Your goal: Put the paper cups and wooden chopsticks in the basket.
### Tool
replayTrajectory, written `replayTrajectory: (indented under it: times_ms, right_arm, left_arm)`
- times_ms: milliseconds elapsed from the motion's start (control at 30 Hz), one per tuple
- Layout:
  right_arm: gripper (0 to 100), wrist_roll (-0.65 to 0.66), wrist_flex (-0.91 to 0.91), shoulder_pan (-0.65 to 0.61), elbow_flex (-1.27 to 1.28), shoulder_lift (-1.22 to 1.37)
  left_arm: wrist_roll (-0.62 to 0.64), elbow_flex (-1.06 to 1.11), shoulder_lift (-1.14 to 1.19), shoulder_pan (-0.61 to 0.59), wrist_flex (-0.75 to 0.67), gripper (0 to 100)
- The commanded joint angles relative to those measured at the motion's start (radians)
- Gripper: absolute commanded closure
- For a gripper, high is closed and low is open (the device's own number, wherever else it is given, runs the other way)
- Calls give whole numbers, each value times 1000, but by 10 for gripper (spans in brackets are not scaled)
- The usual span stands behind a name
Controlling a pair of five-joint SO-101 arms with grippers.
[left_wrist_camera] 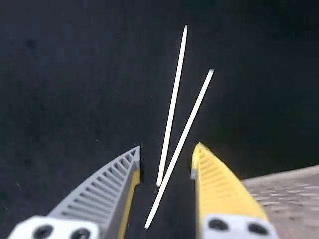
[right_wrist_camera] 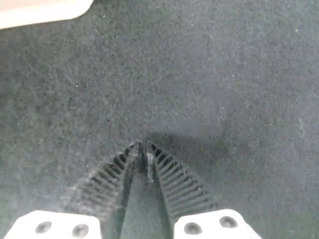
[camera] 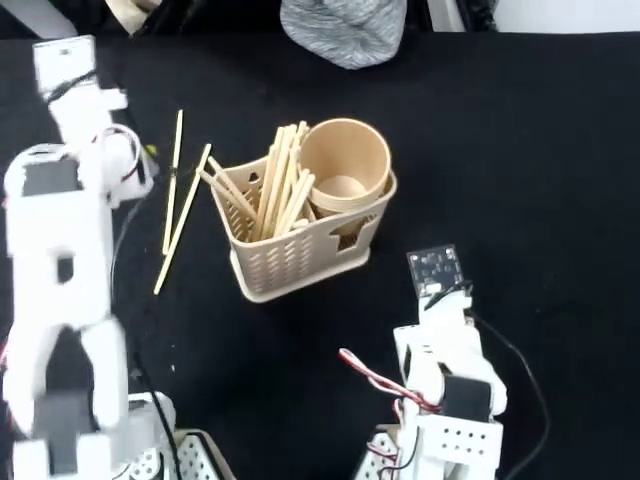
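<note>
two loose chopsticks (camera: pixel 183 218) lay in a narrow v on the black cloth (camera: pixel 520 150) in the high view, just beside the basket (camera: pixel 300 258), on the side of the left arm (camera: pixel 60 250). the basket held a paper cup (camera: pixel 345 165) and a bundle of chopsticks (camera: pixel 275 195) leaning beside it. i judged the task nearly complete, with pickup of this last pair as the step in hand. the right arm (camera: pixel 445 385) sat near the table edge, apart from the basket.

in the left wrist view, the left gripper (left_wrist_camera: pixel 168 148) stood moderately open, its jaws parted to either side of the near ends of the two loose chopsticks. the sticks converged between the jaws. i could not confirm contact with either jaw, and nothing was gripped. my assessment was that the next move called for lowering to the cloth and closing across the point where they converged, so that both sticks were caught together. a closure off that point risked taking one stick and flicking the other away.

in the right wrist view, the right gripper (right_wrist_camera: pixel 144 148) was closed, tips meeting with nothing between them, above bare cloth. a pale corner (right_wrist_camera: pixel 40 10), probably the basket, showed beyond it.
</note>
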Motion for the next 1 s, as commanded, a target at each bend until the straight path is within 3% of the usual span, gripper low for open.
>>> replayTrajectory:
  times_ms: [0, 367, 967]
  right_arm:
    - [985, 6, 5, -11, -4, -70]
    - [985, 6, 5, -11, -4, -70]
    - [985, 6, 5, -11, -4, -70]
  left_arm:
    - [-18, -194, 272, -10, 3, 822]
    - [-17, -677, 832, 16, 43, 822]
    - [29, -1566, 1458, 47, 483, 827]
